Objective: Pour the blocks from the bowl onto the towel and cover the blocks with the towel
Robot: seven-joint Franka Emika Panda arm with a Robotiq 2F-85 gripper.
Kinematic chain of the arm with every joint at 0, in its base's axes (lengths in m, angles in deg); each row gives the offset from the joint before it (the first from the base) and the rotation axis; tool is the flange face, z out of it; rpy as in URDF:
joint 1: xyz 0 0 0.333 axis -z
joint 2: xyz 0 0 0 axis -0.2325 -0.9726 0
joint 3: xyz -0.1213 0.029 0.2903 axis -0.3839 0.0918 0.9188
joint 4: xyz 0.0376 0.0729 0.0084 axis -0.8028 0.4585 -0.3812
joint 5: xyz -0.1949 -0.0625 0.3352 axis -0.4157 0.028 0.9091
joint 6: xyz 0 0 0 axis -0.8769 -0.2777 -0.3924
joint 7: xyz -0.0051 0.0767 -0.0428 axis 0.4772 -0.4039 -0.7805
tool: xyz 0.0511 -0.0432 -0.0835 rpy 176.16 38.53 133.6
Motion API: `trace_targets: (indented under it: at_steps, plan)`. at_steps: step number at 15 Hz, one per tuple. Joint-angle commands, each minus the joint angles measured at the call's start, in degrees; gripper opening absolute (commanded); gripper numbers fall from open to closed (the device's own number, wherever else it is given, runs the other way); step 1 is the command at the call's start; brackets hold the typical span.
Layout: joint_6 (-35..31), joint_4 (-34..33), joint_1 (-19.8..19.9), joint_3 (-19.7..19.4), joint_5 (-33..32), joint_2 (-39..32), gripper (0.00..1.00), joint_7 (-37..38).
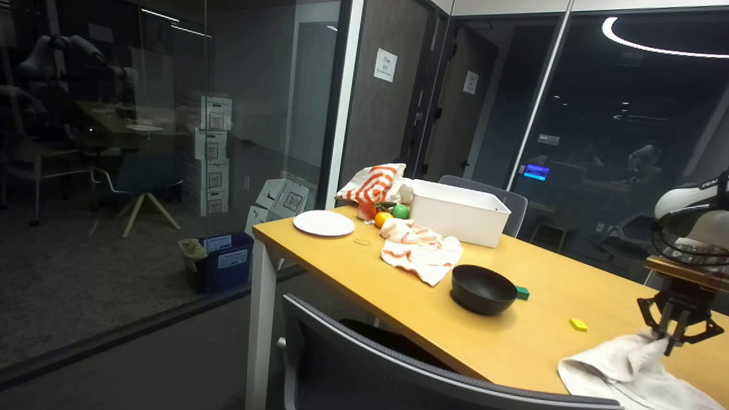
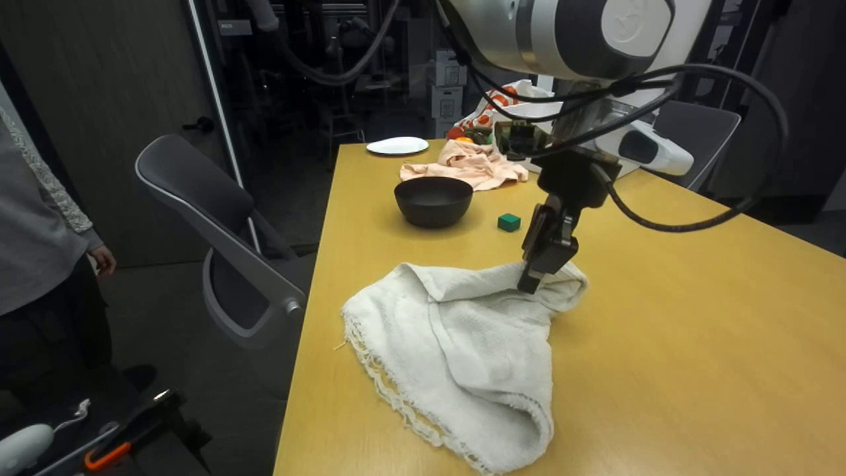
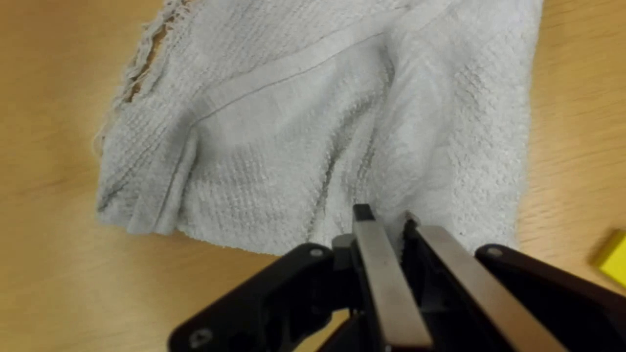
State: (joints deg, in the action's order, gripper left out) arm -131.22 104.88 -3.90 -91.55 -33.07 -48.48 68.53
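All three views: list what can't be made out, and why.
Towel: all views, underside hidden by its own cloth.
Bowl: an exterior view, bottom hidden by its near wall.
Green block: an exterior view, partly hidden by the bowl.
Yellow block: wrist view, cut off by the right edge.
Person: an exterior view, head past the left edge.

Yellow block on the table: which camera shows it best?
An exterior view: there the yellow block shows whole, lying apart from the white towel. The wrist view gets only part of it, cut off at the right edge. I can't make it out in any further view.
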Motion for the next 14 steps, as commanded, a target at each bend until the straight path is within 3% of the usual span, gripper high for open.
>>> trace_targets:
  at_steps: [1, 2, 3, 6, 11, 13, 14]
  plan:
    - [6.39, 0.12, 1.63, -1.30, -1.38, -1.29, 0.13, 6.26]
    - [9.04, -0.69, 2.22, -1.45, -1.39, -2.46, 0.12, 7.38]
    - [10.58, -1.43, 2.73, -1.43, -1.09, -3.67, 0.35, 8.32]
    - [11.44, -2.21, 3.49, -0.87, -0.96, -4.93, 0.50, 7.67]
    - [10.21, -0.09, 1.85, 0.36, -1.28, 0.45, 0.89, 5.81]
    - [11.21, 1.08, 1.62, 2.09, -0.87, 2.63, 1.00, 1.32]
    - [11.67, 1.54, 1.48, 2.92, -0.70, 3.53, 1.00, -0.95]
